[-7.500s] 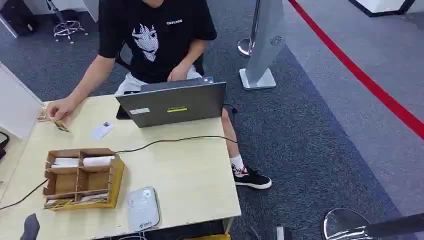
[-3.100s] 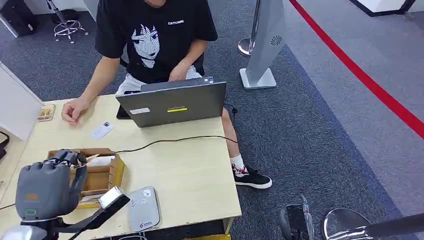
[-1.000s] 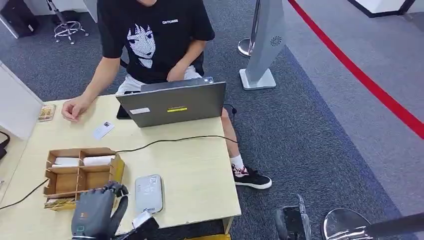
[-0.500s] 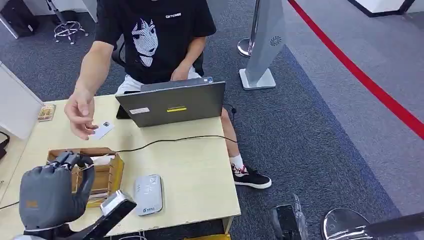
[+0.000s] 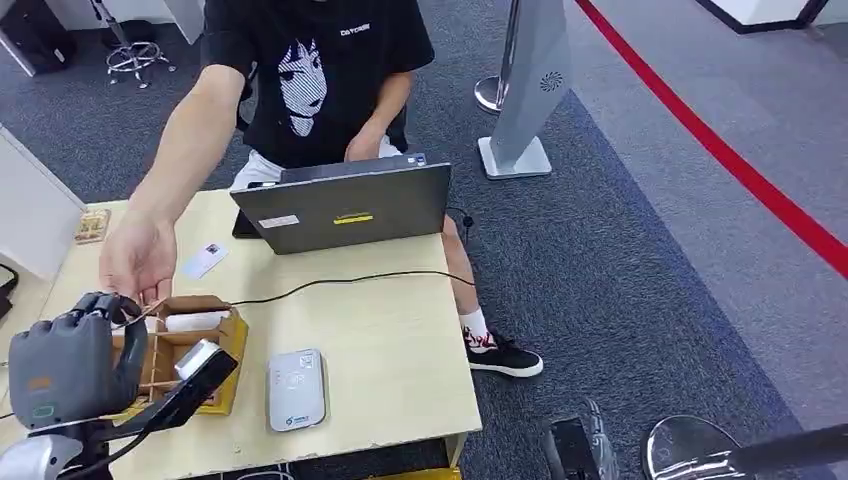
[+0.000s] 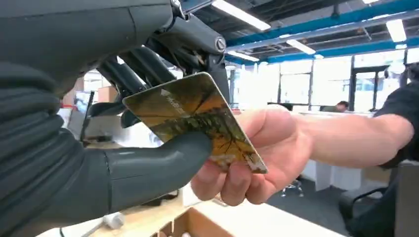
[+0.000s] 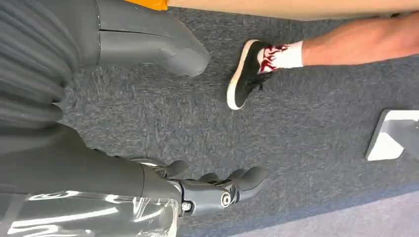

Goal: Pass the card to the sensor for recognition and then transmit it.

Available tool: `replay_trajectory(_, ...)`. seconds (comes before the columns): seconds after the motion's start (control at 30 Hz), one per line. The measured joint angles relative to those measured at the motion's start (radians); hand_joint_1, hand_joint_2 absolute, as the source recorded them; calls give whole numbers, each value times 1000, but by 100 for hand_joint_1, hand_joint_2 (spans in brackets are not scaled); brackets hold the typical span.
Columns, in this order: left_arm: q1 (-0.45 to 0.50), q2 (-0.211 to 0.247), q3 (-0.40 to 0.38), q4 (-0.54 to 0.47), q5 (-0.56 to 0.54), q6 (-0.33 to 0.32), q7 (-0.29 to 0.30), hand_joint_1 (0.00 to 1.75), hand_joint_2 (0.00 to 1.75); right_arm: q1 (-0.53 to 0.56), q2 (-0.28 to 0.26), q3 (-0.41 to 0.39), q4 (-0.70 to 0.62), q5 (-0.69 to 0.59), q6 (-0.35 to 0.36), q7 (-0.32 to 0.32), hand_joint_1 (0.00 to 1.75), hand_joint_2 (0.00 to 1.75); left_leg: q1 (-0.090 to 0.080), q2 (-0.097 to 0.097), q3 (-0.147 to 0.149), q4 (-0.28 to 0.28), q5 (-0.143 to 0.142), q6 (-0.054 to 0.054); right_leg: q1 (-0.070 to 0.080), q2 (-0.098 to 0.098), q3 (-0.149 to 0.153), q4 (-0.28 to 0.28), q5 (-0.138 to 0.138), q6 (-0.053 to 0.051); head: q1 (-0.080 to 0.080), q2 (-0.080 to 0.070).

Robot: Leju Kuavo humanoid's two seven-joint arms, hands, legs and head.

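A gold and brown patterned card (image 6: 190, 114) is pinched between the thumb and dark fingers of my left hand (image 5: 68, 366), which is raised over the table's left side. A person's hand (image 5: 140, 256) reaches across the table and grips the card's far end (image 6: 232, 157). The grey-white card sensor (image 5: 296, 389) lies flat near the table's front edge, to the right of my left hand. My right hand (image 7: 99, 168) hangs low beside the table over the carpet, fingers apart and holding nothing.
A wooden divided box (image 5: 195, 345) sits under my left hand. A grey laptop (image 5: 345, 205) stands at the back with a black cable running across the table. A white card (image 5: 205, 260) lies near it. The person's shoe (image 7: 244, 74) is on the carpet.
My left hand rose from beside the sensor and moved left with the card. The person's hand left the table and came forward to take hold of the card's other end.
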State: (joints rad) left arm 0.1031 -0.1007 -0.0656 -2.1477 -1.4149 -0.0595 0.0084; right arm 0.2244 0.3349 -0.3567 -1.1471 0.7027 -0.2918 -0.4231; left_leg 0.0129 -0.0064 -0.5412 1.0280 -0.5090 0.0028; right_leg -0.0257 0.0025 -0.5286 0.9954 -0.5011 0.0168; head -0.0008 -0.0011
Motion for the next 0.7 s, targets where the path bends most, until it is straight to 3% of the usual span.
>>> replay_trajectory(0.23,-6,-1,6,6,-22,2,-6,0,175,-2,0,0,6,-21,-5,-11,0,175,0,0,0,0,0,0,0,0,0,0,0,0,0,0)
replay_trajectory(0.7,27,-19,21,6,28,42,-35,0,175,14,2,-16,-17,6,-2,26,0,175,0,0,0,0,0,0,0,0,0,0,0,0,0,0)
